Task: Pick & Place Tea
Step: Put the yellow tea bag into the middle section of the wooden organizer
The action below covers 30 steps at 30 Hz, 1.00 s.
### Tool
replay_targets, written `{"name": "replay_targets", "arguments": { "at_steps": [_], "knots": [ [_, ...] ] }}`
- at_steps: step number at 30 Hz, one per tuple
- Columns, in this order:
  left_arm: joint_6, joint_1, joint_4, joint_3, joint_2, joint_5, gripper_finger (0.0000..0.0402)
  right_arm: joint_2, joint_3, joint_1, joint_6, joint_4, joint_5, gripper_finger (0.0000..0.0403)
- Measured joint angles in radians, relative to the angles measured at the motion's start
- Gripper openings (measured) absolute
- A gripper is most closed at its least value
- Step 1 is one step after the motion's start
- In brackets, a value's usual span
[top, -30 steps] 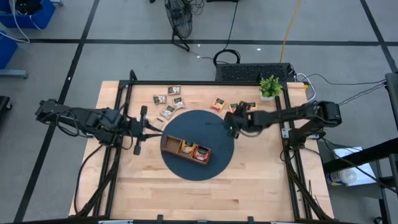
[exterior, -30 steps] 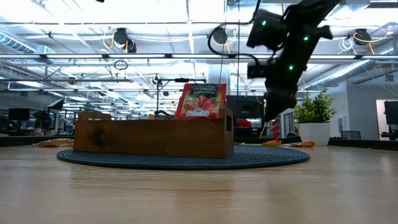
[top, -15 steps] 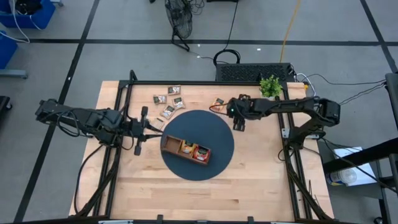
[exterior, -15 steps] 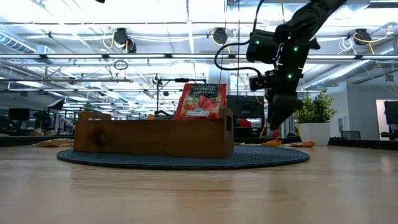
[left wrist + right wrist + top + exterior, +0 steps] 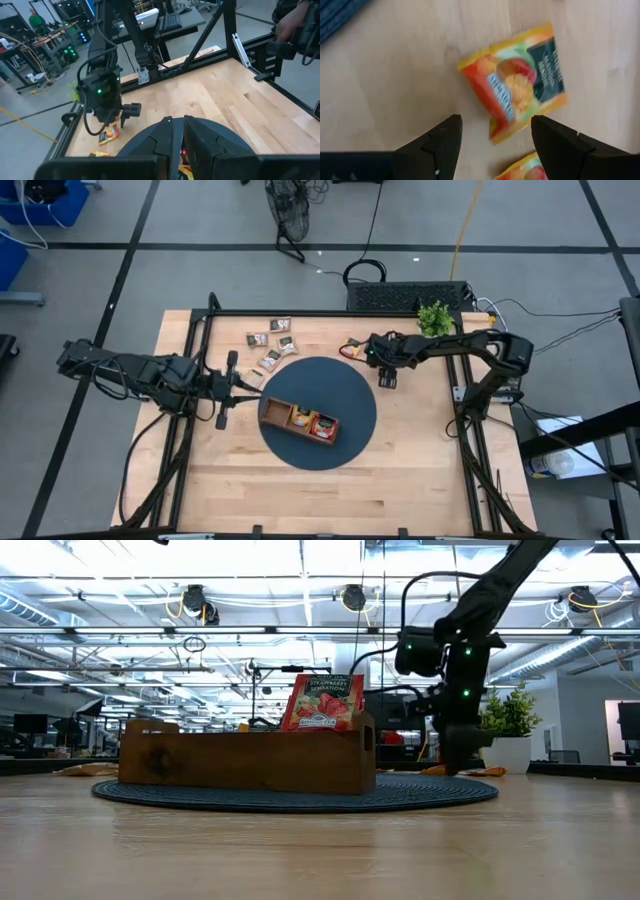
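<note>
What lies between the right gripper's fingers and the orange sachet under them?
Nothing but bare wood: in the right wrist view the open right gripper hangs over the orange sachet, not yet touching it.

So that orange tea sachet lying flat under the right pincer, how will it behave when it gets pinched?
The orange tea sachet looks thin and flat, so probably very light and somewhat floppy. It lies flush on the wooden table, so the right pincer, open above it, may slide it rather than catch an edge. Its glossy wrapper could be slippery.

Two dark jointed arms, green lights, black cables.
</note>
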Motion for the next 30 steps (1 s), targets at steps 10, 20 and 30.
{"name": "replay_targets", "arguments": {
  "at_steps": [10,20,30],
  "knots": [
    [0.0,0.0,-0.001,0.0,0.0,0.0,0.0051,0.027,0.002,-0.009,-0.016,0.036,-0.027,0.0204],
    [0.0,0.0,-0.001,0.0,0.0,0.0,0.0051,0.029,-0.027,-0.086,0.047,0.04,-0.165,0.0039],
    [0.0,0.0,-0.001,0.0,0.0,0.0,0.0051,0.007,-0.034,0.034,0.057,0.118,0.127,0.0007]
  ]
}}
